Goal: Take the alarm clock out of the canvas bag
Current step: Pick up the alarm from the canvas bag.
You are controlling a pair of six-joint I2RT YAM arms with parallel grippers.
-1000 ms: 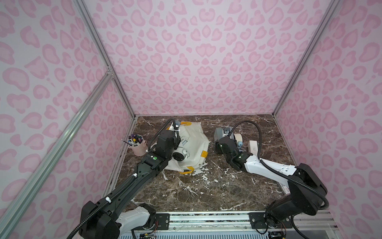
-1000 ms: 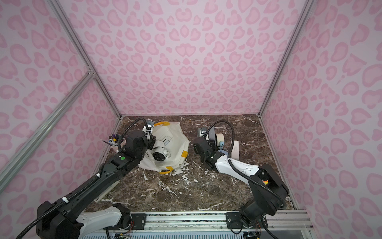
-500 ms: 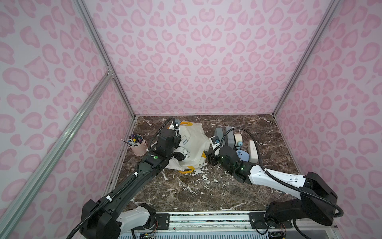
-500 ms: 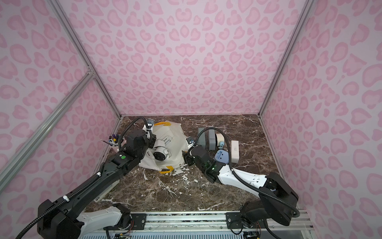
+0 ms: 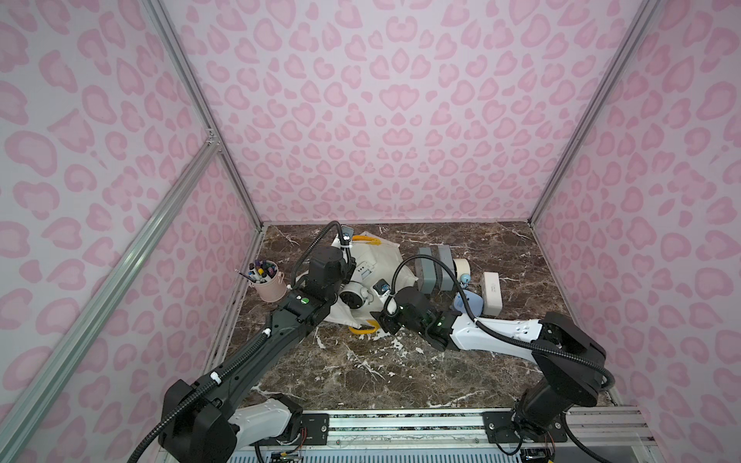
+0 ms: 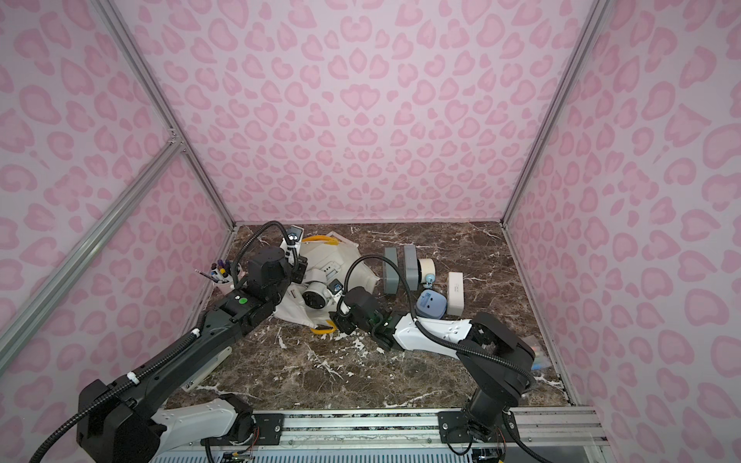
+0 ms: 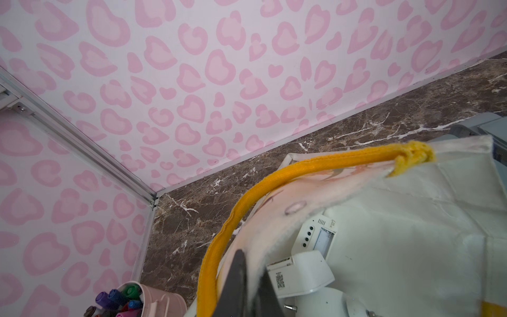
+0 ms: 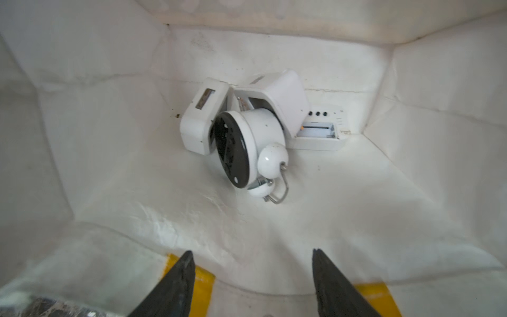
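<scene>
The off-white canvas bag (image 5: pixel 387 256) (image 6: pixel 355 262) lies on its side on the marble table, its mouth facing the front. My left gripper (image 7: pixel 251 263) is shut on the bag's upper rim beside a yellow handle (image 7: pixel 247 197) and holds the mouth up. Inside the bag (image 8: pixel 356 208) lies a round white twin-bell alarm clock (image 8: pixel 247 148) with a black face, tipped on its side, also seen in both top views (image 5: pixel 353 298) (image 6: pixel 314 296). My right gripper (image 8: pixel 252 251) hangs open at the bag's mouth over the yellow rim patches, well short of the clock, holding nothing.
Three white boxy clocks (image 8: pixel 279 93) (image 8: pixel 200 120) (image 8: pixel 321 131) crowd behind the round one. A pink pen bucket (image 5: pixel 268 284) stands left of the bag. To the bag's right are two grey blocks (image 5: pixel 427 268), a cream roll (image 5: pixel 461 266), a blue clock (image 5: pixel 469 304) and a white box (image 5: pixel 492 292).
My right arm swung left from the objects at the right to the bag's mouth, and its jaws narrowed a little. The left gripper barely moved, and the bag shifted a little to the right.
</scene>
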